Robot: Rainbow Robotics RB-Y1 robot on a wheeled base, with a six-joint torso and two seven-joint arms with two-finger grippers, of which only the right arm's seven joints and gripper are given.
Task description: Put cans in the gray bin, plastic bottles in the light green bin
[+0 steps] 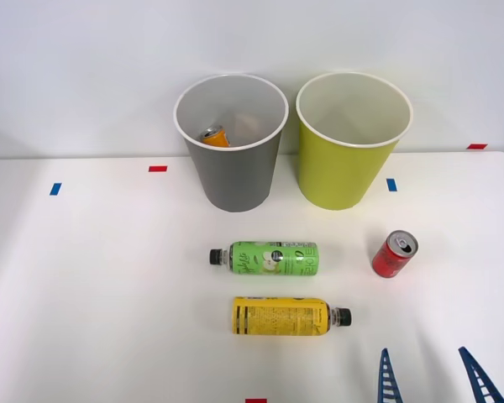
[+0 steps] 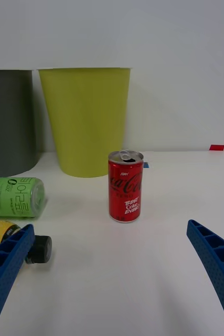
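Red can upright on the white bench, at two o'clock from the green-label bottle and the yellow-label bottle, both on their sides. Orange can lies inside the gray bin; the light green bin stands at its three o'clock. I see my right gripper at six o'clock from the red can, blue fingers wide apart, holding nothing.

Right end effector low, fingers spread wide.
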